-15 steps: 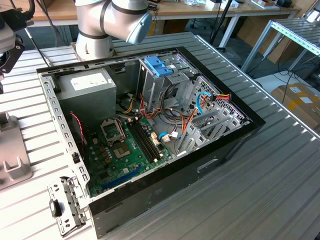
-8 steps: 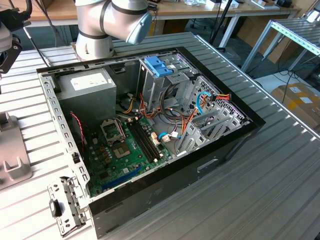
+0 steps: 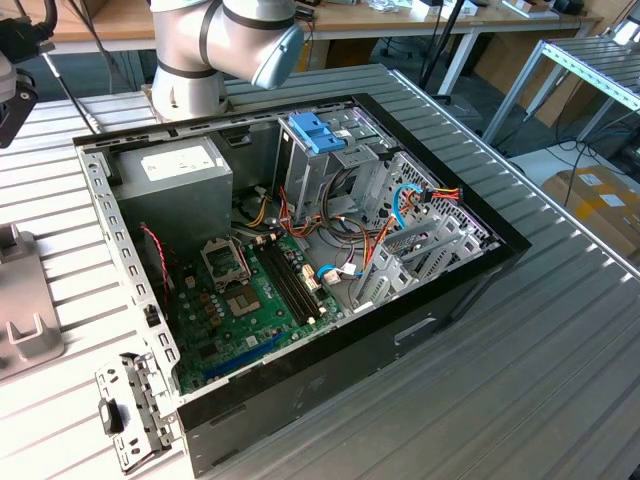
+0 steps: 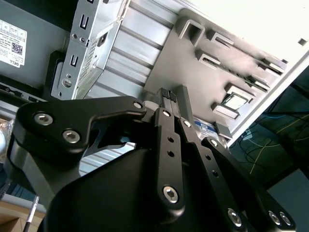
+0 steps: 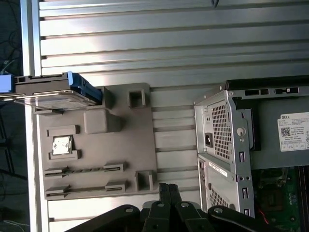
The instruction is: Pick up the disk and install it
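At the fixture plate's (image 5: 96,159) end, the disk (image 5: 58,90) runs lengthwise along the table slats (image 5: 145,43) — gripper (image 5: 169,188) closed, empty.

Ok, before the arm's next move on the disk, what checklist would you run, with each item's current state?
1. Disk standing on edge on the grey fixture plate: ok.
2. Gripper empty: ok, it holds nothing in both wrist views.
3. Jaws open for a grasp: not ok, shut.
4. Gripper at the disk: not ok, apart, by another edge of the plate.
5. Computer case open: ok.
6. Drive bay free: cannot tell; a light-blue bracket sits there.
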You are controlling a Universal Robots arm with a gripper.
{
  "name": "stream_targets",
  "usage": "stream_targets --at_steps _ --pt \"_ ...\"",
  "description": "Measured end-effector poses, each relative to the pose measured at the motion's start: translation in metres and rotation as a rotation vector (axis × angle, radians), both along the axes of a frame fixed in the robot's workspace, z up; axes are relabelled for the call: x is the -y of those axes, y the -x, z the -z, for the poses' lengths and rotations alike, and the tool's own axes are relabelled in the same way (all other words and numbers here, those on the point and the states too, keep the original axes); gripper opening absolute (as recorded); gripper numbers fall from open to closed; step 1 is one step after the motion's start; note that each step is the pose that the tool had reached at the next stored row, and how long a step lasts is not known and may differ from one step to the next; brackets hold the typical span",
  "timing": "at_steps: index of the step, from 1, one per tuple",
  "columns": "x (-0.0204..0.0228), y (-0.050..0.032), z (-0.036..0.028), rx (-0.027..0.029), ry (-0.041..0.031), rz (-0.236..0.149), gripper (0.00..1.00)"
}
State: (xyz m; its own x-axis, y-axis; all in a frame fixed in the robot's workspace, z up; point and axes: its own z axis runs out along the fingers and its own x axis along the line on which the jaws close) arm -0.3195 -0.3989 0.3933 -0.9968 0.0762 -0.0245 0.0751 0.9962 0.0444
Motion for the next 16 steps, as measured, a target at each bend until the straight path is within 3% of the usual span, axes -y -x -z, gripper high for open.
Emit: stream_targets --at_steps 16 --pt "0.0 0.0079 0.0 0.0 0.0 0.0 0.11"
